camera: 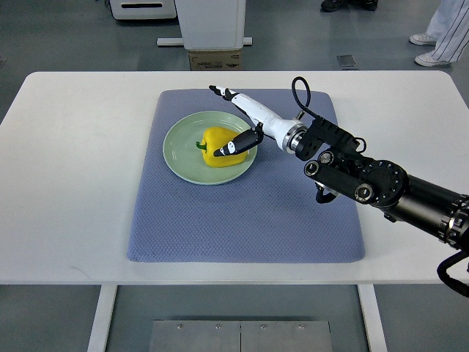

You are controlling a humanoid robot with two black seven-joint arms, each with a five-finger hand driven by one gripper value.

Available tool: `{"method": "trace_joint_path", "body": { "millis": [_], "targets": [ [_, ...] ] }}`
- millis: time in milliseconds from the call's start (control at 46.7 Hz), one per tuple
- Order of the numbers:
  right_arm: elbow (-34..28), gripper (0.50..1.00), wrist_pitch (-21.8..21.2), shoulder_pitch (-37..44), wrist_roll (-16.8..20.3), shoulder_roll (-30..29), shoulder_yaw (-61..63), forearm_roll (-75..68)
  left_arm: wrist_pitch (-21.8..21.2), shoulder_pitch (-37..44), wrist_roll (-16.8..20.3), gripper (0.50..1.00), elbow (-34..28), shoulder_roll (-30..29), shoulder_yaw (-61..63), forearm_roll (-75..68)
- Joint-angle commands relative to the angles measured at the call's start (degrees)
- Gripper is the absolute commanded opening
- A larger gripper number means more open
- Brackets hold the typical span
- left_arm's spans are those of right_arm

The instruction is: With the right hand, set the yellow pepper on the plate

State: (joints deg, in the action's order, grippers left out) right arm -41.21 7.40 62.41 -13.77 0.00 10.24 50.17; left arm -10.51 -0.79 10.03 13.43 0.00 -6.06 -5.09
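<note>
The yellow pepper [214, 141] with a green stem lies on the pale green plate [176, 150], right of the plate's middle. My right hand [223, 121] reaches in from the right over the plate's right rim. Its fingers are spread. The black-tipped thumb [236, 144] reaches across over the pepper. The other fingers [223, 93] point up and left, past the plate's far rim and away from the pepper. The left arm does not show.
The plate sits on a blue-grey mat [242, 220] on a white table [73, 183]. Beyond the table's far edge stand a white pedestal [212, 26] with a cardboard box [216, 59], and a person's shoes [432, 48] at top right.
</note>
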Motion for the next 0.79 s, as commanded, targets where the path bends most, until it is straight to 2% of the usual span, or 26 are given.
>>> {"method": "trace_joint_path", "body": {
  "millis": [0,150,364,771],
  "targets": [
    [-0.01,1.0,-0.02,-0.27,0.06,0.79,1.97,-1.83,-0.04,0.0,-0.01,1.0,0.02,0.0,0.0,0.0],
    [0.08,0.998,-0.02,-2.2,0.06,5.09,6.54,-5.61,-0.04,0.0,-0.01,1.0,0.02,0.0,0.0,0.0],
    [1.48,0.998,-0.02,-7.47,0.06,7.12,18.57,-7.37,-0.04,0.0,-0.01,1.0,0.02,0.0,0.0,0.0],
    [5.26,0.998,0.07,-14.95,0.59,5.36,39.24,-8.86,-0.04,0.0,-0.01,1.0,0.02,0.0,0.0,0.0]
  ]
}}
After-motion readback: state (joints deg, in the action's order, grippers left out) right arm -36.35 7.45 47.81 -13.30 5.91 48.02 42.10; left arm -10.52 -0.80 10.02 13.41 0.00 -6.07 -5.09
